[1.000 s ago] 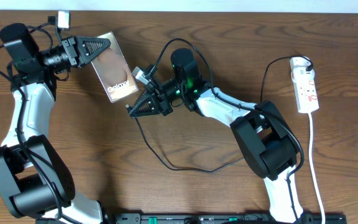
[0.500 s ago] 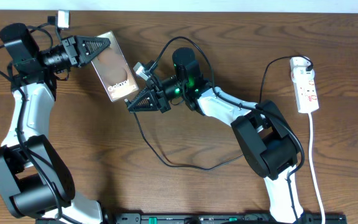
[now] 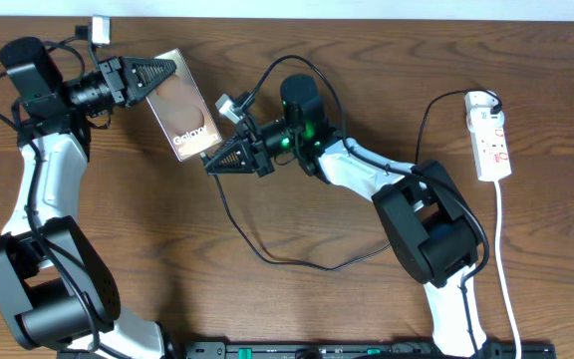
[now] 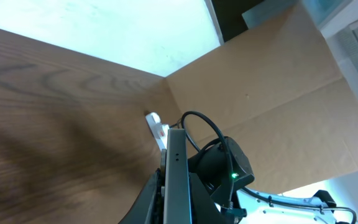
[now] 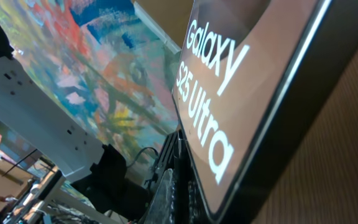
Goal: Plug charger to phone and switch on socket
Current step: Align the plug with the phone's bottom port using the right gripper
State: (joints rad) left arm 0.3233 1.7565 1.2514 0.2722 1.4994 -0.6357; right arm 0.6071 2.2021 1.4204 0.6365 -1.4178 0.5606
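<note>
Brought nearer the phone, the right hand is pinched on the charger, its tip showing. The phone is gripped by the left hand.

The phone is showing bronze-brown with white lettering. The socket is showing white with red marks.

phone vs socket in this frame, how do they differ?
Colour: the phone is bronze-brown with white lettering; the socket is white with red marks.
Pose: the phone is held at one end in the left tool, angled; the socket lies flat at the right, untouched.
Cables: the black charger and a white cord run from the socket; no plug is visibly in the phone.
Both are flat rectangles.
</note>
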